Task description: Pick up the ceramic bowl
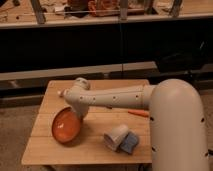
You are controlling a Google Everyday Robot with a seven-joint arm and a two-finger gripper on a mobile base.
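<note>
The ceramic bowl (65, 126) is orange-red and glossy, over the left part of the wooden table (47, 105). It is tilted, its right rim raised and its left rim low near the tabletop. My gripper (78, 114) reaches down from the white arm (115, 97) onto that raised right rim and is shut on it. The wrist housing largely hides the fingers.
A white cup (116, 137) lies on its side near the table's front, with a blue-grey block (130, 143) touching it. A thin orange item (138, 113) lies by the arm. Behind the table runs a dark counter (105, 45) with cluttered shelves.
</note>
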